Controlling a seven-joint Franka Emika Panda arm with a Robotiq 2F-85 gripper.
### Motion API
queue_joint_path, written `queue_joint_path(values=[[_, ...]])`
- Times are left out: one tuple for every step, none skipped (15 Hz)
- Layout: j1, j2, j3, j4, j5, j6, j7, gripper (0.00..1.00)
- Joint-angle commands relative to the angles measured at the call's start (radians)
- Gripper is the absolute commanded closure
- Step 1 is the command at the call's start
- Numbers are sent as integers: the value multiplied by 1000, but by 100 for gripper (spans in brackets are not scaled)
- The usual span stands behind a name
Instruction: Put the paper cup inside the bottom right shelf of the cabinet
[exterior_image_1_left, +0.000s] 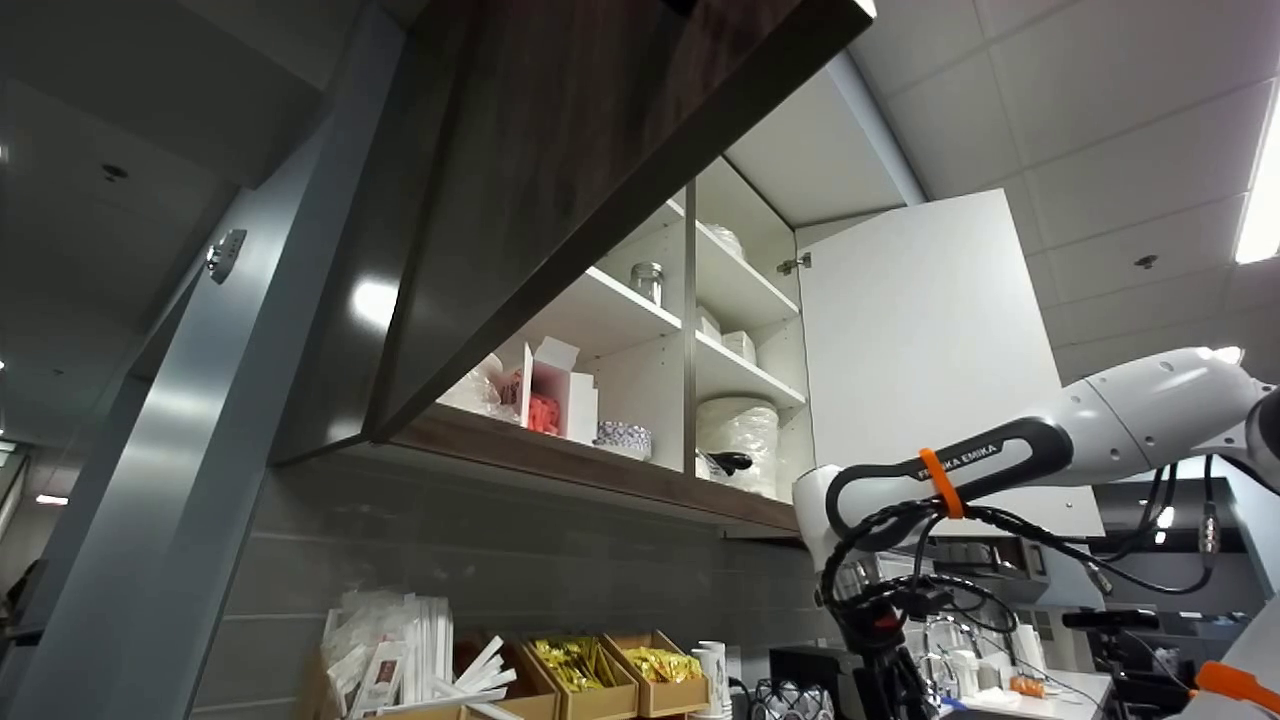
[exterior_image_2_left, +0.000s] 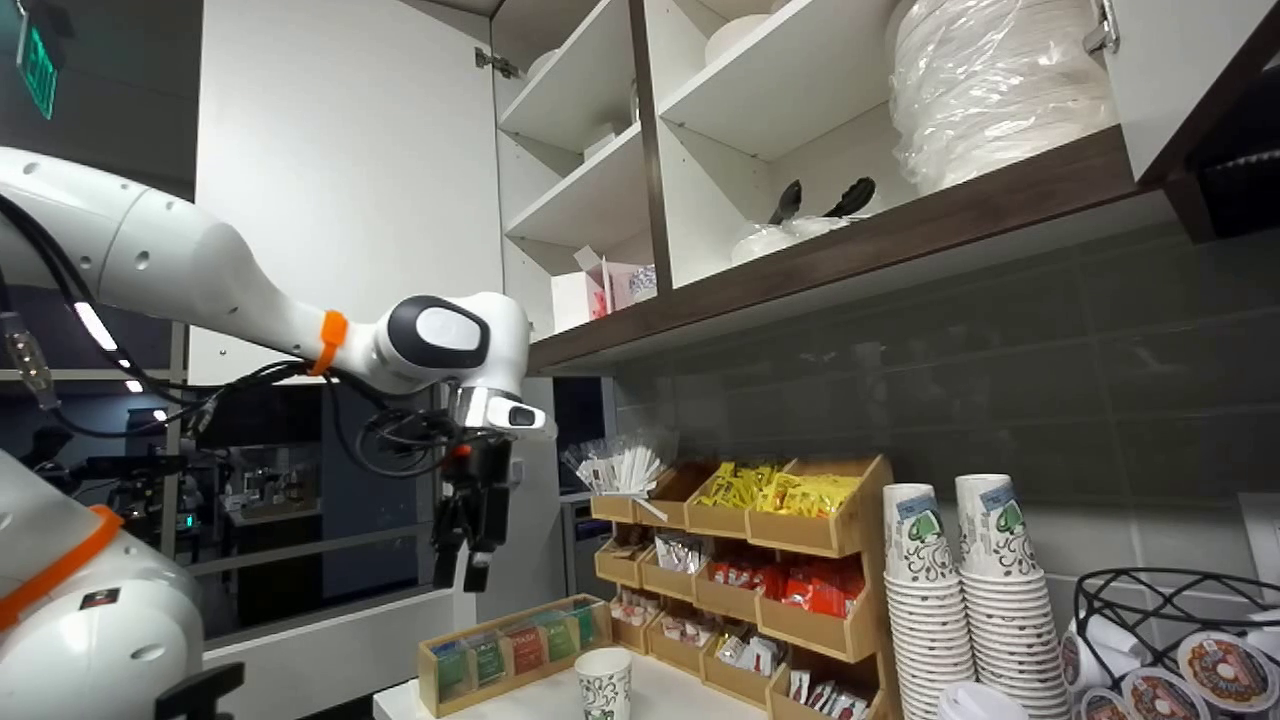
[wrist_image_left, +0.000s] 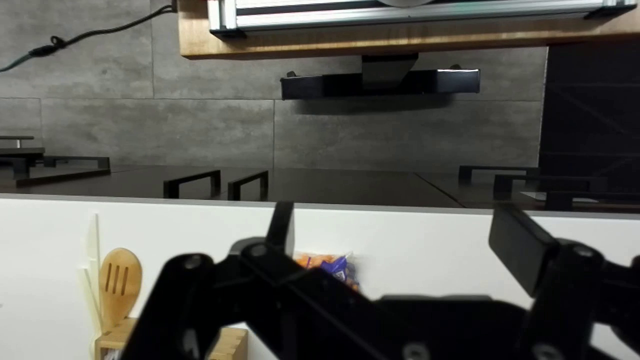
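On the white counter (exterior_image_2_left: 672, 692), just beside the wooden packet box (exterior_image_2_left: 429, 680), stands the paper cup (exterior_image_2_left: 604, 690), upright, rim up; base cut off by view edge, can't see if anything's inside. Gripper (wrist_image_left: 400, 240) hangs higher, well apart from cup, pointing down; jaws spread wide, nothing btwn them in wrist view. Target = bottom right shelf (exterior_image_2_left: 838, 155) of the cabinet (exterior_image_2_left: 800, 265), w/ wrapped stack (exterior_image_2_left: 1000, 90) & black utensils (exterior_image_2_left: 850, 198) in it. Looks pre-grasp.

Handling (est.): v. light, thin paper, prob. empty. Wall soft-ish, dents/crushes easily; a nudge could tip it. Surface prob. dry & smooth, fair grip, so min. squeeze. Best hold: opp. sides of wall, a bit below rim, where it should be stiffest; taper there ought to stop it slipping through. Avoid hard pinch mid-wall. Keep it upright on the way up, in case it's not empty.
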Motion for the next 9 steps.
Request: queue_joint_path(values=[[47, 101, 26, 32, 117, 88, 98, 0], [48, 117, 38, 32, 138, 130, 132, 0], [48, 134, 45, 34, 161, 166, 159, 0], [46, 149, 52, 35, 176, 208, 188, 0], [39, 164, 59, 35, 179, 253, 217, 0], [32, 178, 65, 37, 174, 294, 240, 0], [23, 200, 66, 43, 163, 332, 261, 0], [17, 227, 64, 51, 153, 363, 272, 0], [9, 256, 62, 59, 143, 391, 283, 0]])
